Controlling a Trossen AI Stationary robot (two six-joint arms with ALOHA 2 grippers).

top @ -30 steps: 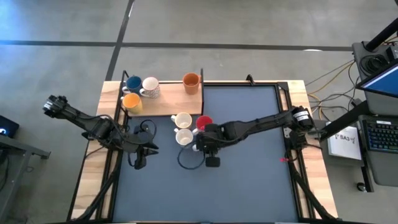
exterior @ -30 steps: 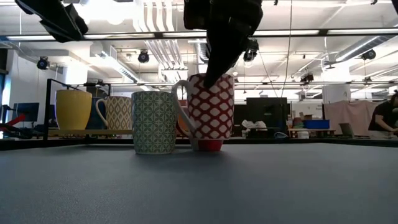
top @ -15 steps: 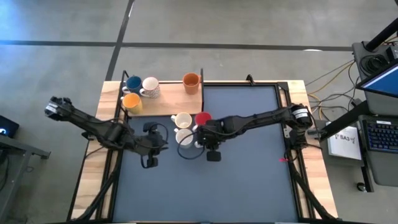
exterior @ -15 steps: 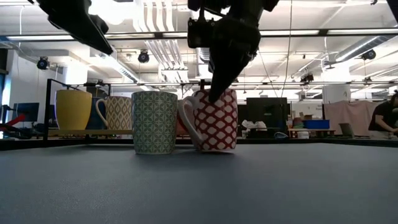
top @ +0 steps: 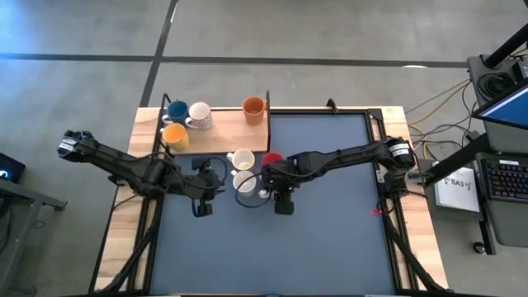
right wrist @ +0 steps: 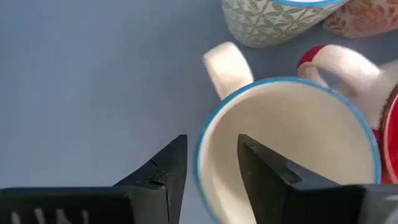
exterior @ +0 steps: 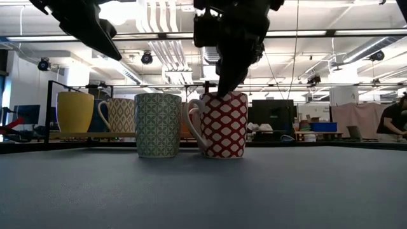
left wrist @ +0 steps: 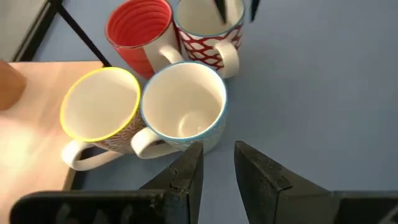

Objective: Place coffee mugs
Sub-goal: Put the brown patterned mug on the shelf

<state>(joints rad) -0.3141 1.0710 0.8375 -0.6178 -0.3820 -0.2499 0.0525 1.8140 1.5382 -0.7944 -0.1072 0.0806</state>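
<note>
The right gripper (exterior: 224,89) is spreading its fingers off the red-patterned mug (exterior: 220,124), now standing flat beside 3 others, so this placement looks finished, while the left gripper (left wrist: 217,171) is hovering nearby, fingers slightly parted and empty.

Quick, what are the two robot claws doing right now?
Left gripper: open, holding nothing, near the green-patterned mug.
Right gripper: open, straddling the rim of the red-and-white mug.

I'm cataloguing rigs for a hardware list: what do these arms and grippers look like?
Two slim, dark, multi-jointed arms, lighter silver collars near their shoulders. The left gripper and right gripper each have two flat, black, angular fingers on a black crossbar. Thin black cables loop beside each wrist. No markings are legible.
</note>
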